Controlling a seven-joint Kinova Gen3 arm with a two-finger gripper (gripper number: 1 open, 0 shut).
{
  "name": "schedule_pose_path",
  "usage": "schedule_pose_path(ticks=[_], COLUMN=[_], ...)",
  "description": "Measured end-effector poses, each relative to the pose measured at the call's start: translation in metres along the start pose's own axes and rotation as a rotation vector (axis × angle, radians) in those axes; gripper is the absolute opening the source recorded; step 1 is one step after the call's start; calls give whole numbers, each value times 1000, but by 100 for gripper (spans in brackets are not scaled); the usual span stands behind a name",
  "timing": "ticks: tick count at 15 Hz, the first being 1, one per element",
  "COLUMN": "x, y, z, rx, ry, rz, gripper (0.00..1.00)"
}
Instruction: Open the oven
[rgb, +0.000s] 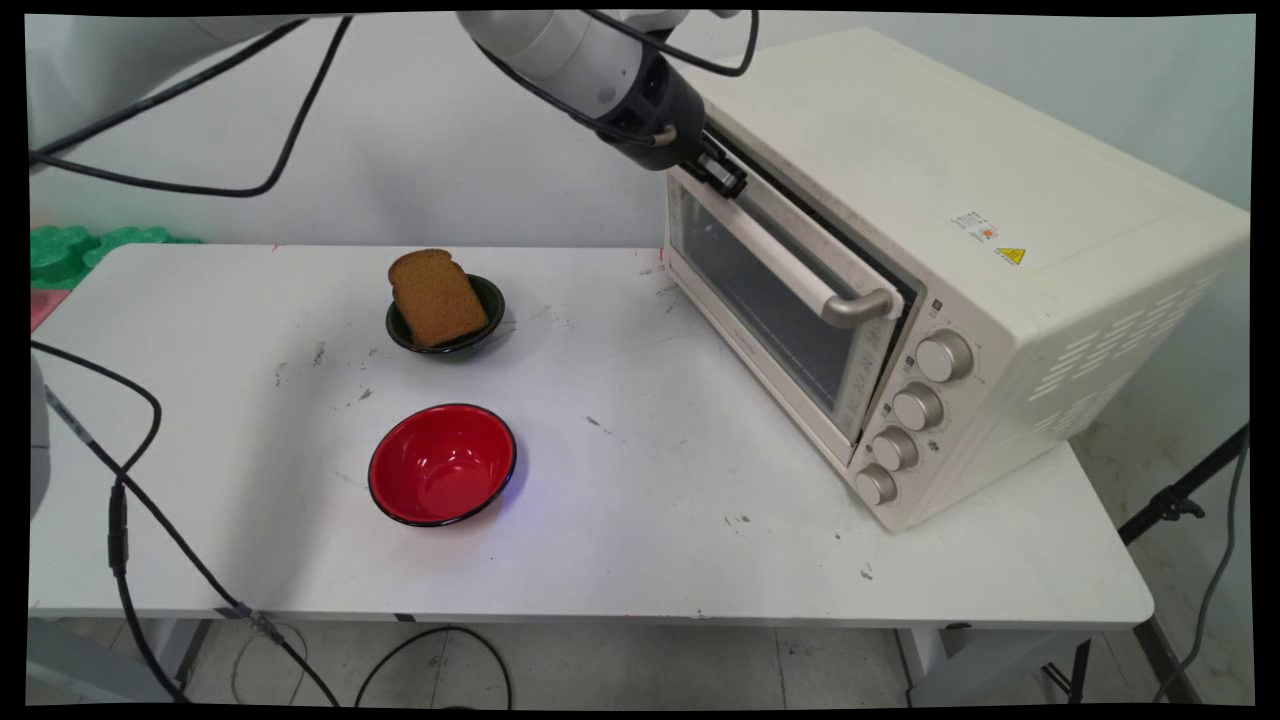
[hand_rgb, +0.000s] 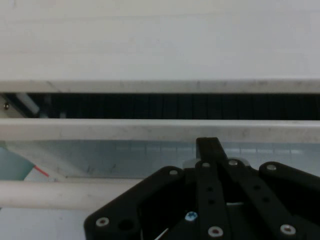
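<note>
A cream toaster oven (rgb: 900, 170) stands on the right of the white table (rgb: 650, 540). Its glass door (rgb: 770, 300) is ajar, with a dark gap along the top. My gripper (rgb: 728, 180) is at the left end of the door's upper edge, above the bar handle (rgb: 780, 255), and it holds nothing. In the hand view the fingers (hand_rgb: 207, 145) are shut together against the door's top rail (hand_rgb: 125, 130), with the dark gap (hand_rgb: 150, 106) just beyond and the handle (hand_rgb: 50, 194) below left.
A slice of brown bread (rgb: 435, 297) leans in a dark green bowl (rgb: 492, 300) toward the table's back, left of centre. An empty red bowl (rgb: 443, 463) sits nearer the front. Black cables (rgb: 120, 500) hang over the left side. Green items (rgb: 70, 250) lie at far left.
</note>
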Motion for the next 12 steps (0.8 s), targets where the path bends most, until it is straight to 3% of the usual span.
schedule_pose_path(ticks=[12], x=[-34], y=[-2], z=[-17], rx=[-9], ry=[-18], rz=[28], gripper=[0])
